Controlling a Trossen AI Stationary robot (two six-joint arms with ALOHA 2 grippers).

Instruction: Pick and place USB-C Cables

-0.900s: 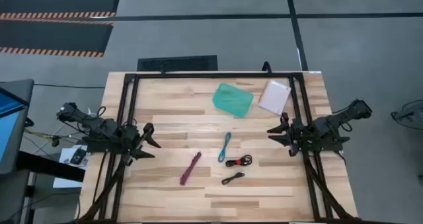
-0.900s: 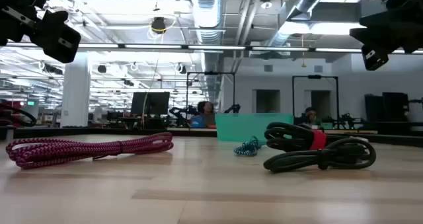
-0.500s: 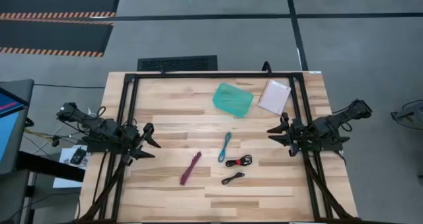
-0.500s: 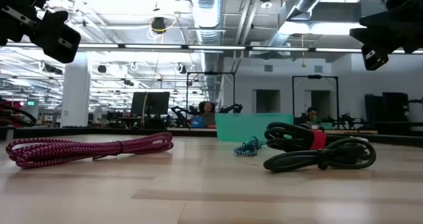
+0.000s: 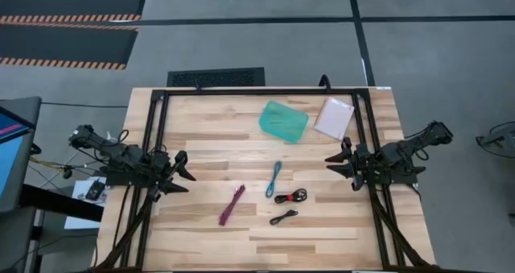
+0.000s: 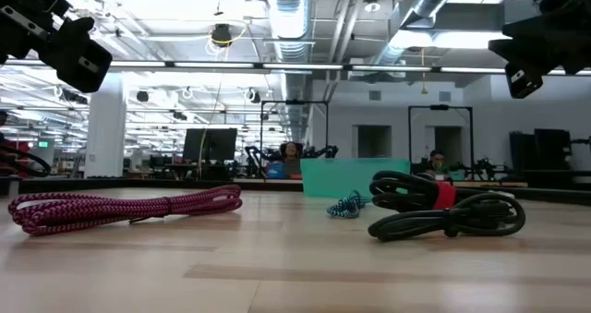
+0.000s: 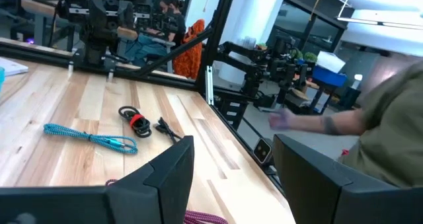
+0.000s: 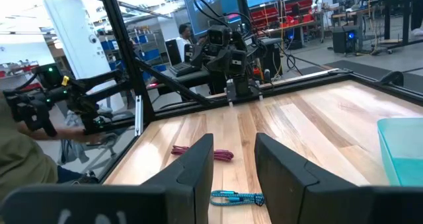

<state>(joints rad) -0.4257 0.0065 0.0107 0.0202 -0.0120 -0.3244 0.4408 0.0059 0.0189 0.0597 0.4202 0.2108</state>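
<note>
Four bundled cables lie flat on the wooden table: light blue, magenta-purple, black with red and all black. The low view shows the magenta one on the left and the two black ones on the right. My left gripper hovers open near the table's left edge, left of the magenta cable. My right gripper hovers open near the right edge, right of the black cables. Neither gripper touches anything.
A teal tray and a pale pink packet lie toward the far edge. A black frame borders the table. A person's arm shows beyond the table in the left wrist view. Bare wood lies between the cables and both grippers.
</note>
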